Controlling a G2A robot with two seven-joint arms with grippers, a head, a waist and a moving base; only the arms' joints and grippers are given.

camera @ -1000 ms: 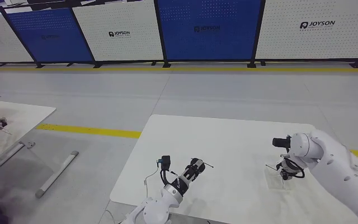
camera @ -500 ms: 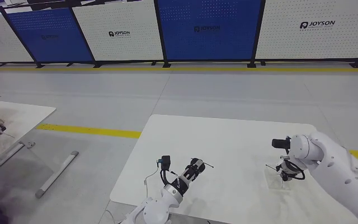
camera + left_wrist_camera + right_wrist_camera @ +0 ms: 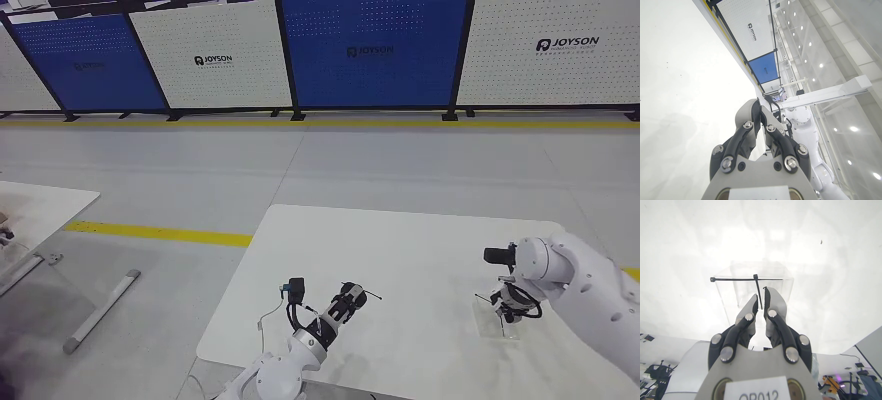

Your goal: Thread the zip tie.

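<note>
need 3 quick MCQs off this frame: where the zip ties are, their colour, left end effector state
1. Where are the zip ties?
A. on the floor
B. at the clear box
C. hung on a blue panel

2. What colour are they?
A. white
B. red
C. black

3. What state is the left end effector in?
A. shut
B. wide open
C. clamped on the box

Answers:
1 B: one tie lies across the top of the box, and the other runs from it to between the fingers of the right end effector.
2 C: both ties show black against the white table.
3 A: the left wrist view shows its fingers closed together with no gap.
</note>
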